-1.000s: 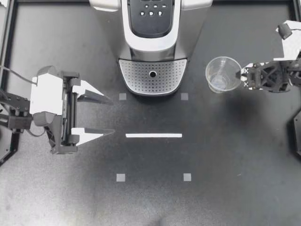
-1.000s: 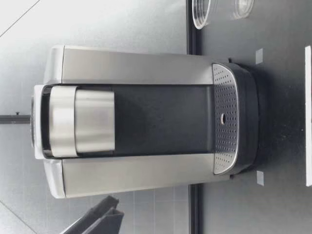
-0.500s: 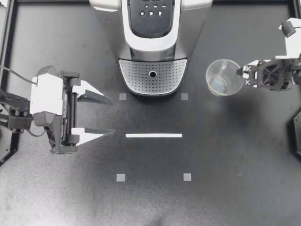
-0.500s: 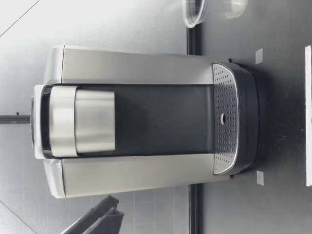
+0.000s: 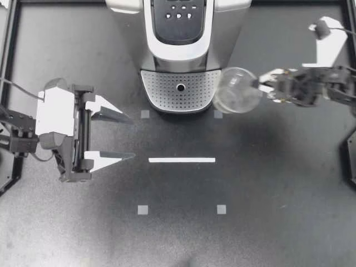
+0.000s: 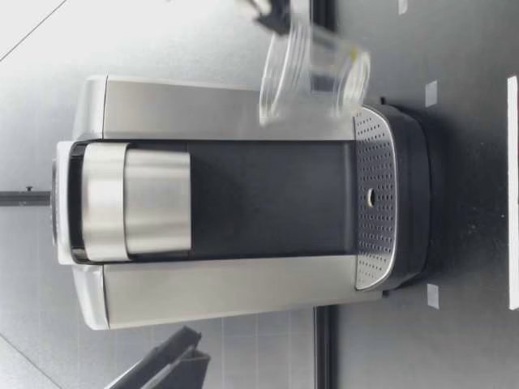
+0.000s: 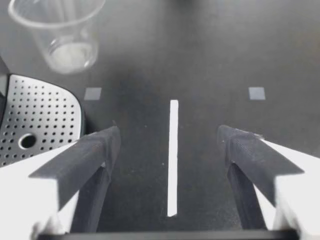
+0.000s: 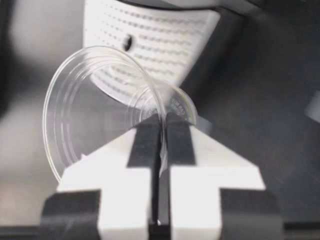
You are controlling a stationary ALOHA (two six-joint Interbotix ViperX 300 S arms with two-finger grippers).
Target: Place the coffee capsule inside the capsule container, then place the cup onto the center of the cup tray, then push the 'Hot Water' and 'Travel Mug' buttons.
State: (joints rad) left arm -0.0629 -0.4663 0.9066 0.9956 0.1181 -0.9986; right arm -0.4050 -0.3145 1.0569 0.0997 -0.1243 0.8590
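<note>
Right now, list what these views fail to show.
- Capsule: shows in no view.
- Buttons: top view, labels too small to read; the panel's far part is cut by the edge.
- Right gripper: low view, nearly all cut off by the edge; only a bit shows at the cup.
- Cup tray: right wrist view, blurred and partly behind the cup.

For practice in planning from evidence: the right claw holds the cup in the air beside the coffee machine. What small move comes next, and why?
Probably carry the cup sideways over the middle of the cup tray. My right claw is shut on its rim, and the cup hangs over only the tray's edge, so lowering would likely land off-centre.
</note>
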